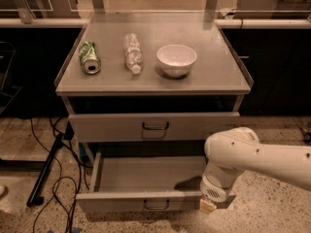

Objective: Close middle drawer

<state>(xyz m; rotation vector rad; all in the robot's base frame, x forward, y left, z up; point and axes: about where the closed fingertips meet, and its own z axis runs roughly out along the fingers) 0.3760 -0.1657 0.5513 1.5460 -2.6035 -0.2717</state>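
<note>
The middle drawer [146, 178] stands pulled far out toward 6 o'clock, its grey floor showing and its front lip near the frame's bottom edge. The gripper [208, 206] sits at the drawer's front right corner, about 5 o'clock, at the rim; whether it is open or closed, I cannot tell. The white arm [257, 157] enters from 3 o'clock. The upper drawer [112, 126] sits just above. Cables [58, 188] trail across the floor at 8 o'clock.
</note>
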